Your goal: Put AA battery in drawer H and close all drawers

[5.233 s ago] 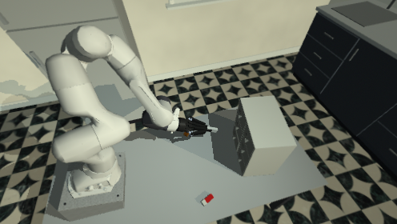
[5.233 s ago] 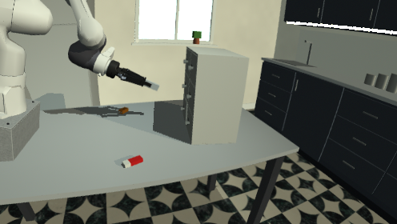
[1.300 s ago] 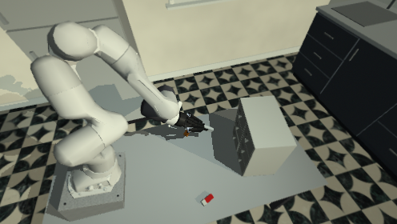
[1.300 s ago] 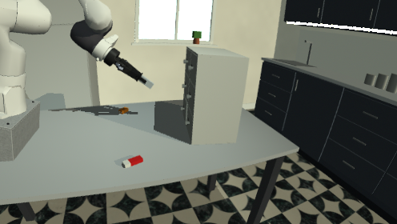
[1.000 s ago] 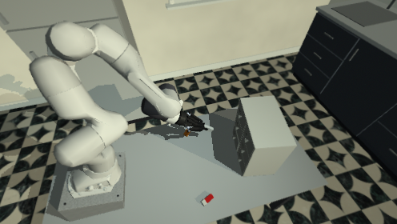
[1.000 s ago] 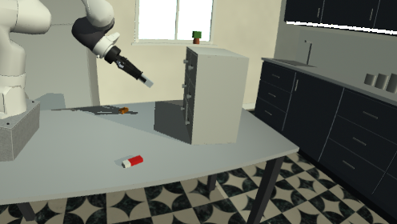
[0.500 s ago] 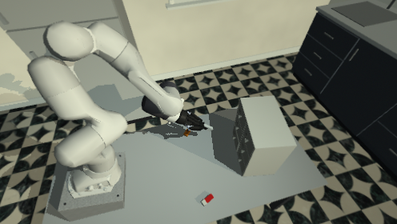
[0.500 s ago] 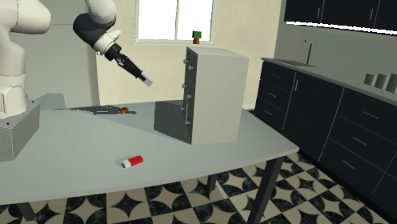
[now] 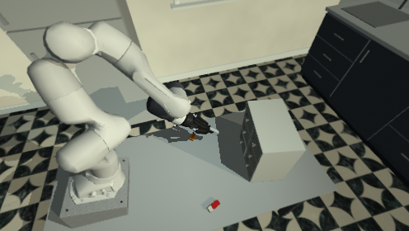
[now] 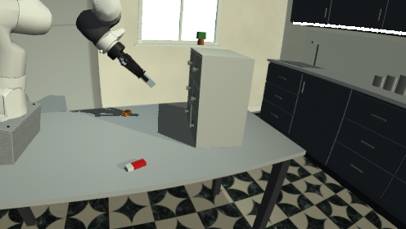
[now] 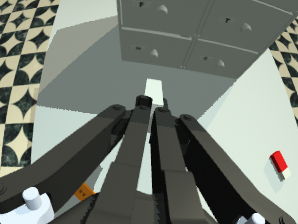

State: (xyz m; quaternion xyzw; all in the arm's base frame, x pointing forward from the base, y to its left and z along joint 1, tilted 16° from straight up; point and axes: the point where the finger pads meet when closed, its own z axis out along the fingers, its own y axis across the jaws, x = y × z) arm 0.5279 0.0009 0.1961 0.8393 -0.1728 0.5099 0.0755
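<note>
The fingers of the gripper [image 9: 211,131] [image 10: 145,77] [image 11: 152,106] were found pressed together above the table [image 9: 165,177] [image 10: 94,143] [image 11: 260,125]. A pale flat tip [image 9: 215,131] [image 10: 150,81] [image 11: 154,90] projected past them; whether it formed part of the fingers could not be determined. It pointed down toward the front of the small chest [image 9: 276,128] [image 10: 223,98] [image 11: 155,40], apart from it. The chest stood upright near the table end opposite the robot's base [image 9: 124,206] [image 10: 24,139], knobs facing the arm, and the drawers in view appeared pushed in. A small orange piece [image 9: 192,137] [image 10: 126,113] [image 11: 84,192] lay on the tabletop near the wall-side edge. A red and white piece [image 9: 213,205] [image 10: 136,165] [image 11: 280,164] lay toward the opposite long edge. One of these may have been the AA battery, but which could not be confirmed. The surface was plain grey, with the chest's shadow falling before its drawers. Beyond the table edges, the floor [image 9: 25,198] [image 10: 172,208] [image 11: 20,90] was patterned in dark and cream. Dark cabinets [image 9: 350,70] [image 10: 319,118] stood past the chest's end, with pale canisters [image 10: 390,83] on the counter. A potted plant [image 10: 200,37] occupied the sill of a bright window [image 10: 200,20] in the cream wall [image 9: 227,37] [image 10: 254,37].
</note>
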